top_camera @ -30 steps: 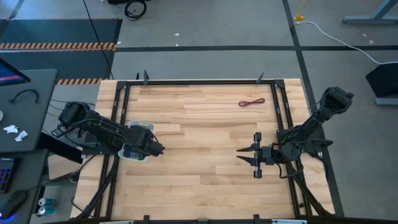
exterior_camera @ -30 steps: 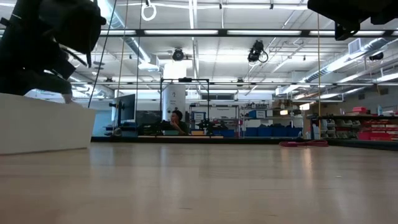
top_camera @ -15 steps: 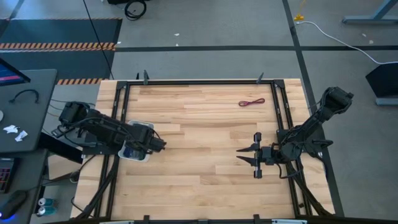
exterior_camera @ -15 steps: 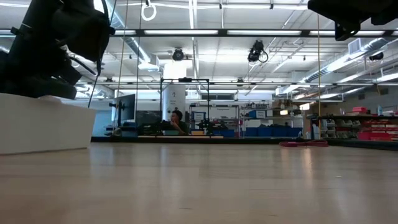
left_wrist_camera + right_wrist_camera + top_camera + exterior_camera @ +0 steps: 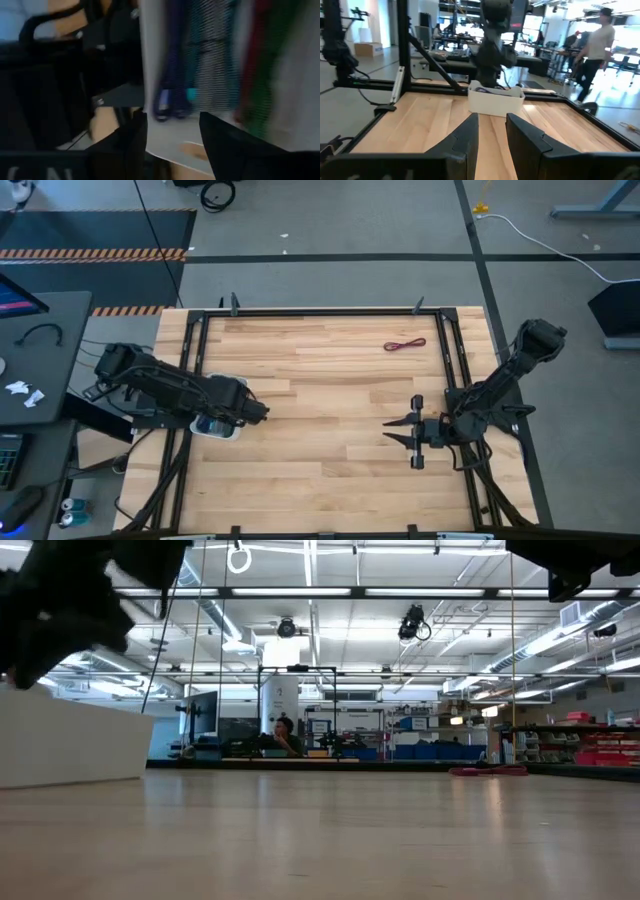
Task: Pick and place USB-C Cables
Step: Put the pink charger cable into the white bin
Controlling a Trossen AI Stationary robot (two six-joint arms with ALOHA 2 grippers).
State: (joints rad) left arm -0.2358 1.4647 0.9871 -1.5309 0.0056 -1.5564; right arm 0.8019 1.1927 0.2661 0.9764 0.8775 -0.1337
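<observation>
High view: left gripper [image 5: 258, 411] over the right end of the white tray [image 5: 222, 382] at the table's [image 5: 320, 470] left edge, its spread impossible to tell from above. Right gripper [image 5: 390, 428] low over the right half of the table, fingers slightly apart, nothing between them. A single maroon USB-C cable [image 5: 404, 345] lying on the wood near the far right corner, well apart from both grippers.

Low view: tray wall [image 5: 70, 745] at left with the left arm dark and blurred above it; the maroon cable [image 5: 487, 771] flat on the table far to the right. A person seated in the room behind.

Left wrist view: two dark fingers [image 5: 131, 147] parted, just above the tray rim [image 5: 165, 145]; inside, blurred cable bundles [image 5: 210, 65] in purple, teal, grey, red and green, side by side.

Right wrist view: own fingers [image 5: 462, 145] apart over bare wood, facing the tray [image 5: 495, 102] and the left arm across the table. A person standing in the room beyond.
</observation>
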